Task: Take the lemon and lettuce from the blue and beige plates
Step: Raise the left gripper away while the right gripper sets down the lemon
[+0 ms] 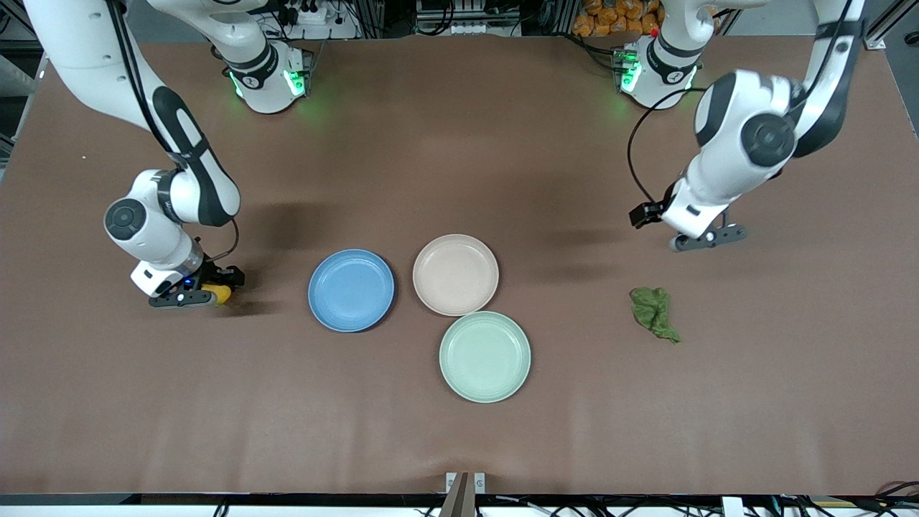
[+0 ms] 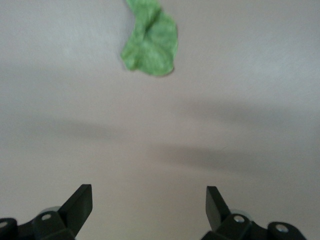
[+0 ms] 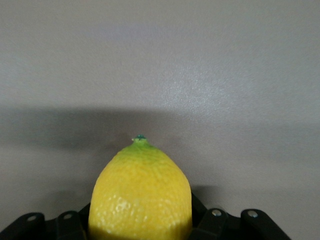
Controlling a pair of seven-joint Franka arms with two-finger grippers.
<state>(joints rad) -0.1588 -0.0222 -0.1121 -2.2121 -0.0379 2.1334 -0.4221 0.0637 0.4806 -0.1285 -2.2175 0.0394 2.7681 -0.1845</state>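
Note:
My right gripper [image 1: 208, 295] is shut on the yellow lemon [image 1: 218, 293], low over the bare table toward the right arm's end, apart from the blue plate [image 1: 351, 290]. In the right wrist view the lemon [image 3: 141, 190] fills the space between the jaws of the right gripper [image 3: 141, 222]. The beige plate [image 1: 455, 274] stands beside the blue one; both hold nothing. The dark green lettuce [image 1: 653, 312] lies flat on the table toward the left arm's end. My left gripper [image 1: 707, 239] hangs open over bare table close to it. The left wrist view shows the lettuce [image 2: 151, 45] ahead of the empty left gripper [image 2: 149, 197].
A pale mint-green plate [image 1: 484, 356] sits nearer to the front camera than the blue and beige plates, touching the beige one, and holds nothing. The brown table cover [image 1: 459, 445] runs wide around the plates.

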